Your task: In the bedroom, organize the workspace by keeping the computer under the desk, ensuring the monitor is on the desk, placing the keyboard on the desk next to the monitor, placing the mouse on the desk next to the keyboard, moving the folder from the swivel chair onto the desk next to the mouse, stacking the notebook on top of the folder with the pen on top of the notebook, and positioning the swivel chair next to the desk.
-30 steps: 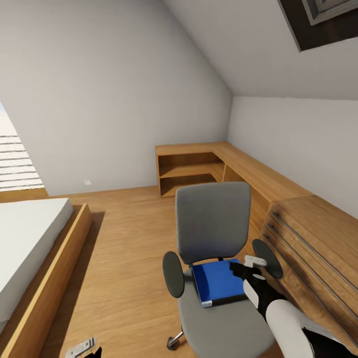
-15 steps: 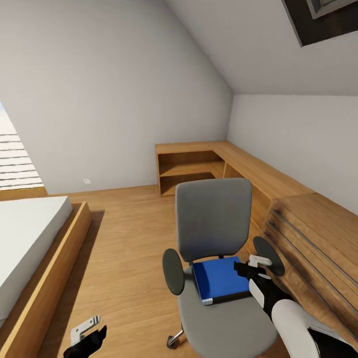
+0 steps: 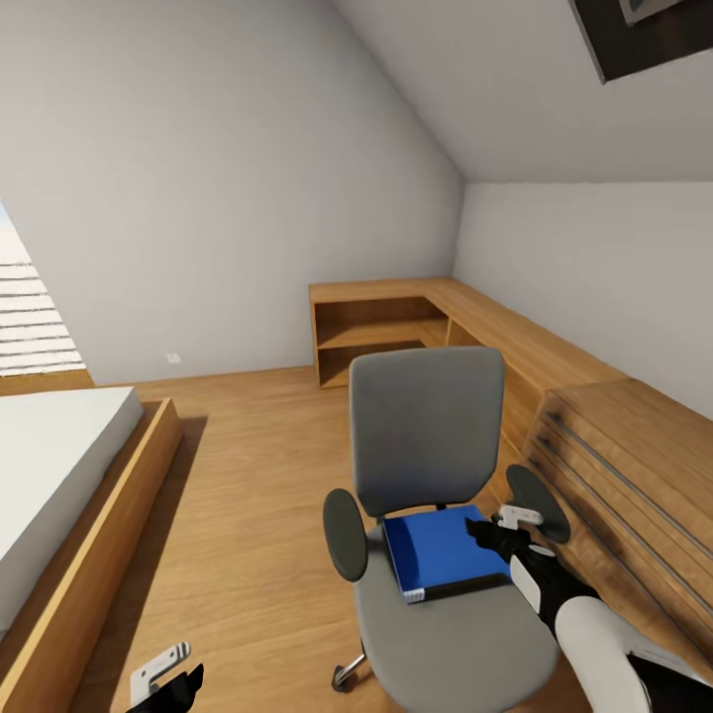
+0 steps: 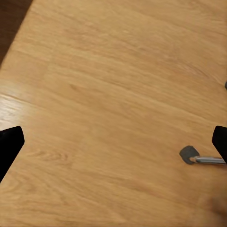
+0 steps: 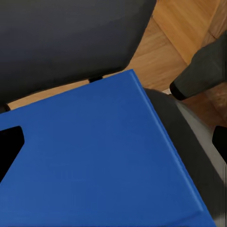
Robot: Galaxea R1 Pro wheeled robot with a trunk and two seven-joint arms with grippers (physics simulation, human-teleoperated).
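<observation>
The grey swivel chair point(image 3: 426, 426) stands in the middle of the wooden floor, and the bright blue folder point(image 3: 441, 550) lies flat on its seat. My right gripper point(image 3: 498, 533) hovers over the folder's right edge, beside the chair's right armrest point(image 3: 537, 503). In the right wrist view this gripper point(image 5: 113, 146) is open, its black fingertips point(image 5: 9, 149) wide apart above the folder point(image 5: 94, 161). My left gripper point(image 3: 163, 678) hangs low at the left and is open point(image 4: 113, 144) over bare floor. A chrome leg of the chair's base point(image 4: 208, 160) shows beside it.
A bed in a wooden frame point(image 3: 59, 475) lies at the left. A light-wood drawer chest point(image 3: 634, 475) stands close to the chair's right side. Behind it, a low wooden shelf unit point(image 3: 386, 332) runs into the corner. Open floor point(image 3: 248, 475) lies between bed and chair.
The whole picture has shifted slightly upward, so the camera moved. My right gripper has edged a little to the right over the folder. My left gripper rose a bit, then dropped back.
</observation>
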